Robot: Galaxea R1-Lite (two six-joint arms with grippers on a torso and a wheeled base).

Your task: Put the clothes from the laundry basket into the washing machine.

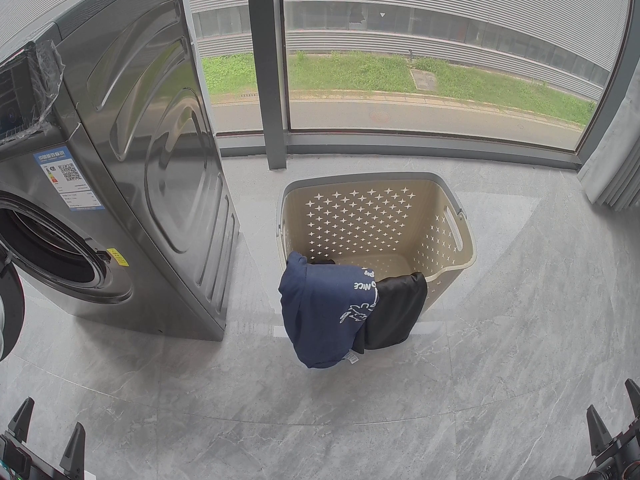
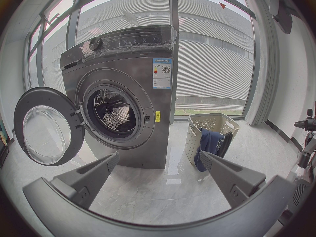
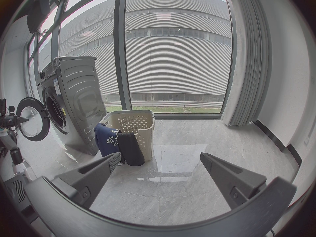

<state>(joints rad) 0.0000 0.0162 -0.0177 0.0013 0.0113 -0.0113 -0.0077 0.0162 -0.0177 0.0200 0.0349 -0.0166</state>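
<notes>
A beige laundry basket (image 1: 427, 198) stands on the floor before the window. Over its near rim hang a navy blue garment (image 1: 323, 315) and a black garment (image 1: 395, 311). The grey washing machine (image 1: 140, 155) stands at the left, its round door (image 2: 46, 127) swung wide and the drum (image 2: 113, 112) bare inside. My left gripper (image 1: 48, 428) sits low at the near left, open and holding nothing. My right gripper (image 1: 612, 411) sits low at the near right, also open with nothing in it. In the wrist views the basket (image 2: 214, 120) (image 3: 131, 124) lies well beyond both grippers (image 2: 158, 158) (image 3: 158, 160).
A large curved window with a dark post (image 1: 267, 68) rises behind the basket. A grey curtain (image 1: 617, 161) hangs at the far right. Bare tiled floor (image 1: 320, 395) stretches between me, the basket and the washing machine.
</notes>
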